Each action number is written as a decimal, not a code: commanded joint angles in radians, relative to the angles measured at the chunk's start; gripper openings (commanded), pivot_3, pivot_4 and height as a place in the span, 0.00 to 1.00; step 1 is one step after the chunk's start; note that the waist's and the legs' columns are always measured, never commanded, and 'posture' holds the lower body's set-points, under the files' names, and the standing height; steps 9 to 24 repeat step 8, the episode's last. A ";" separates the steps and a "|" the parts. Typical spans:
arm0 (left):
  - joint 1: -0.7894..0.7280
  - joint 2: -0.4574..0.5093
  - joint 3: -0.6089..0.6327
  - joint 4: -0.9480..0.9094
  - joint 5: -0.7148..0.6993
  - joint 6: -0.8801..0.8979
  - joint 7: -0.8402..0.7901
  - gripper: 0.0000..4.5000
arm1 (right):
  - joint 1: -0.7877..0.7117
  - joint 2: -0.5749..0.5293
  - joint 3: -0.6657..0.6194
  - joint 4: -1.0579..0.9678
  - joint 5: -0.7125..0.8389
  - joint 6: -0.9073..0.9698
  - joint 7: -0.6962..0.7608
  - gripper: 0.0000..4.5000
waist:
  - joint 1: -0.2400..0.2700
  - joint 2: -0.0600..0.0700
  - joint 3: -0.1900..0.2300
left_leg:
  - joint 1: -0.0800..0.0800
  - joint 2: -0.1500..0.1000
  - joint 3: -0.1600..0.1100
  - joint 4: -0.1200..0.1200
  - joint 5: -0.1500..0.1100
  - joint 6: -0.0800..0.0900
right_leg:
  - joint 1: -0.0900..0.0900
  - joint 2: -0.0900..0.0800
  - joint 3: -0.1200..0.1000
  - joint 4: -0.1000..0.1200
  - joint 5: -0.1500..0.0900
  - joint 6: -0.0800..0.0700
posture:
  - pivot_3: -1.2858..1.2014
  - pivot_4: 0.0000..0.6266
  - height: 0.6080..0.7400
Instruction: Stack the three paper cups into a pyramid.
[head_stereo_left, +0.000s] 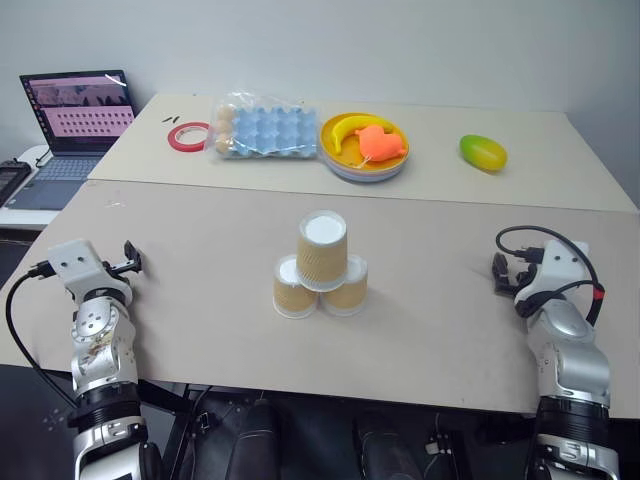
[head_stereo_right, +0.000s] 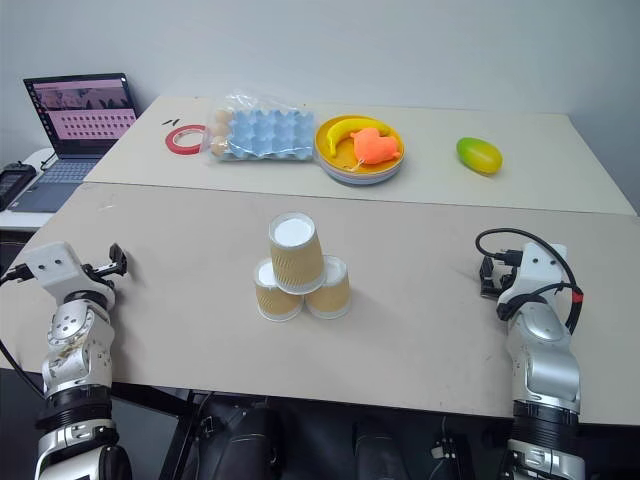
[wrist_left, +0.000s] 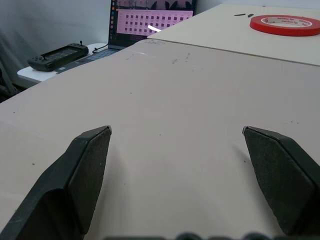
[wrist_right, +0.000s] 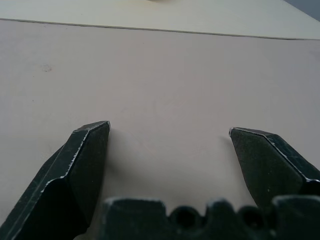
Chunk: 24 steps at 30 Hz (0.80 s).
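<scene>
The three paper cups (head_stereo_left: 320, 265) stand as a finished pyramid (head_stereo_right: 296, 268) near the middle of the near table (head_stereo_left: 200, 300), well apart from both arms. Each cup is tan-brown with fine vertical ribbing along its wall, and each sits upside down, so its white base faces up as a round pale disc. Two cups form the bottom row, side by side and touching; the white tops of both are partly hidden by the third cup. That third cup rests on top, bridging the two below and tilted slightly — its base leans a little toward the far side of the table. A thin white rim shows at the foot of the lower cups where they meet the table. The left gripper (wrist_left: 175, 137) hangs low over the bare tabletop at the table's left edge, its two black fingers (wrist_left: 90, 165) spread wide with nothing between them. The right gripper (wrist_right: 170, 131) sits at the right side of the table, likewise spread wide and empty. On the far table lie a roll of red tape (head_stereo_left: 188, 136), a blue egg tray (head_stereo_left: 265, 130) in a clear bag, a yellow plate (head_stereo_left: 364, 158) with a banana and an orange toy, and a green-yellow mango (head_stereo_left: 483, 153); a laptop (head_stereo_left: 78, 110) stands open at the left.
</scene>
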 joint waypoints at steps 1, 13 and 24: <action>-0.035 0.025 0.005 0.027 0.000 -0.027 0.001 1.00 | 0.014 -0.001 -0.011 -0.006 -0.014 -0.006 -0.008 0.98 | 0.000 0.000 0.000 | 0.000 0.000 0.000 0.000 0.000 0.000 | 0.000 0.000 0.000 0.000 0.000 0.000 | 0.52 0.24 0.28; -0.070 0.037 0.001 0.079 0.008 -0.051 0.007 1.00 | 0.014 0.003 -0.011 -0.008 -0.013 -0.009 -0.008 0.98 | 0.000 0.000 0.000 | 0.000 0.000 0.000 0.000 0.000 0.000 | 0.000 0.000 0.000 0.000 0.000 0.000 | 0.52 0.24 0.28; -0.070 0.037 0.001 0.079 0.008 -0.051 0.007 1.00 | 0.014 0.003 -0.011 -0.008 -0.013 -0.009 -0.008 0.98 | 0.000 0.000 0.000 | 0.000 0.000 0.000 0.000 0.000 0.000 | 0.000 0.000 0.000 0.000 0.000 0.000 | 0.52 0.24 0.28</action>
